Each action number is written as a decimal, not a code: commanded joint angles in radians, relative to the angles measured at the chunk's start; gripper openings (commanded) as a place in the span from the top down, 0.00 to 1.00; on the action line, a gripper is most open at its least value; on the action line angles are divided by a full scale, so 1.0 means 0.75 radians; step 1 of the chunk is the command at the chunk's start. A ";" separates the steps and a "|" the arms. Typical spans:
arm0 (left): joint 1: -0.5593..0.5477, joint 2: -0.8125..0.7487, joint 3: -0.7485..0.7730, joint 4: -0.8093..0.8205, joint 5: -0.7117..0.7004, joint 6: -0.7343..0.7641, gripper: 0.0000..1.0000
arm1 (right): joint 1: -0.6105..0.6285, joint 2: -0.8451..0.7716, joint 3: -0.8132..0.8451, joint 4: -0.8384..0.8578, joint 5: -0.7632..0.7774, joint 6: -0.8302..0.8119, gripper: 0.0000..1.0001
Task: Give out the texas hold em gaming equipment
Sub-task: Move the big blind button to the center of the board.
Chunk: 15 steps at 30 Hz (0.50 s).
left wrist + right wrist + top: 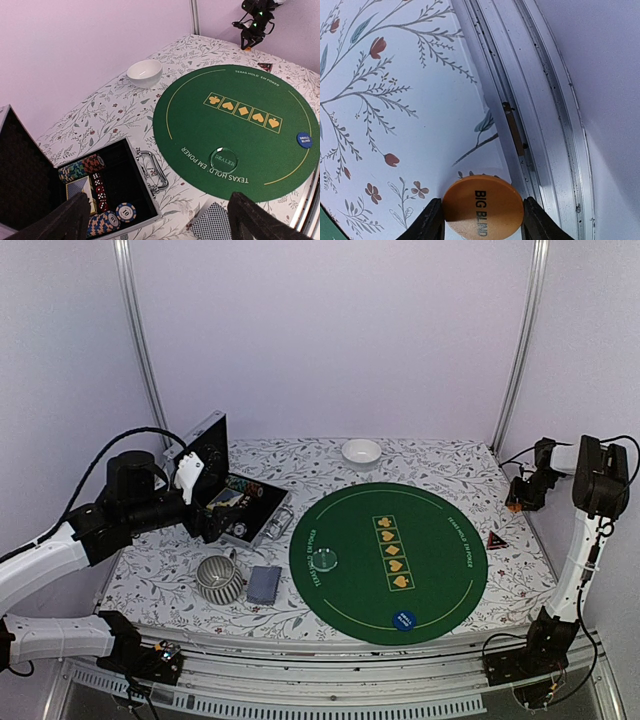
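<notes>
In the right wrist view an orange round button marked BIG BLIND (482, 207) sits between the two fingers of my right gripper (482, 220), which touch its left and right edges. This gripper (519, 495) is at the table's far right edge. A clear DEALER button (223, 159) and a blue button (303, 140) lie on the green poker mat (388, 560). A red triangular marker (496, 540) lies just right of the mat. The card deck (264, 584) lies left of it. My left gripper (165, 220) hangs open above the open chip case (142, 177).
A ribbed grey mug (220, 578) stands next to the deck. A small white bowl (361, 451) sits behind the mat. The case holds chip stacks (80, 170), dice and a card box. A metal frame rail (535, 115) runs along the table edge by my right gripper.
</notes>
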 commanded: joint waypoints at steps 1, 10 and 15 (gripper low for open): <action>0.022 0.002 0.006 0.028 0.018 0.006 0.02 | 0.000 -0.002 -0.054 -0.111 0.027 -0.020 0.58; 0.024 -0.014 0.006 0.029 0.031 0.003 0.02 | 0.053 -0.160 -0.152 -0.087 0.114 0.010 0.61; 0.024 -0.039 -0.002 0.030 0.024 0.001 0.02 | 0.098 -0.210 -0.173 -0.101 0.120 0.024 0.61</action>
